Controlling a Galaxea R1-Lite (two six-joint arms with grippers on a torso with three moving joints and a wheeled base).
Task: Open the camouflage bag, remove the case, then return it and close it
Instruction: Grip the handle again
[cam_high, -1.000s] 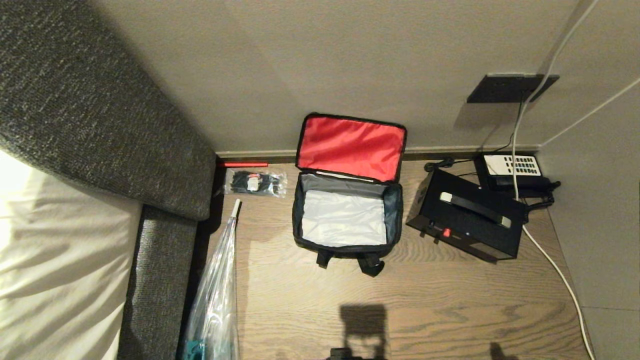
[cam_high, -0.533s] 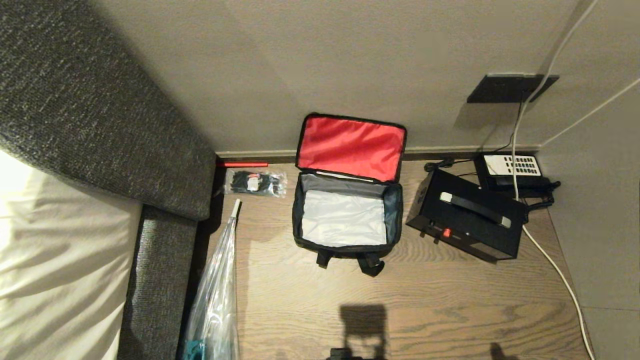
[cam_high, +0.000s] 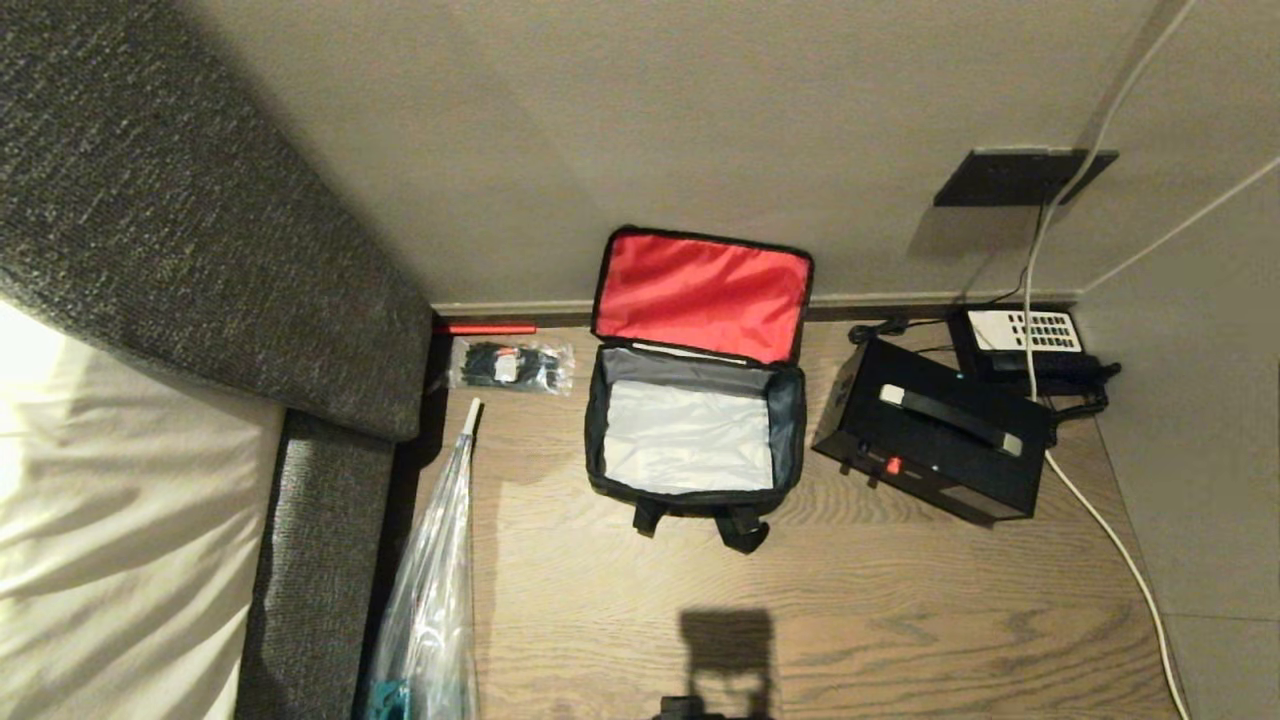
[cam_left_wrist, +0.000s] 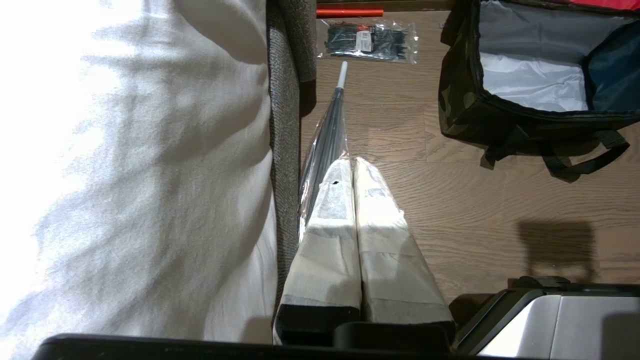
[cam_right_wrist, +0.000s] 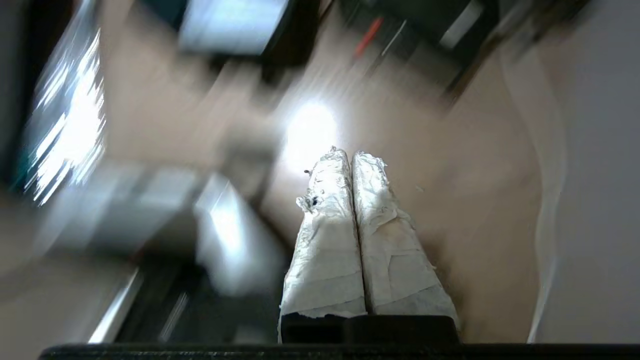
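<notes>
we see the camouflage bag (cam_high: 695, 440) on the floor with its red lid flap leaning on the wall, keeping the mouth clear; the case (cam_high: 935, 440) lies just beside it. our left claw (cam_left_wrist: 352, 167) and right claw (cam_right_wrist: 348, 160) are both pressed together, empty.

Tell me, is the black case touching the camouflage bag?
Apart. The head view shows bare wooden floor between the camouflage bag and the case.

text: none legible | zip-tie packet (cam_high: 511, 365) label: unreadable | telephone (cam_high: 1027, 332) keys: unreadable
</notes>
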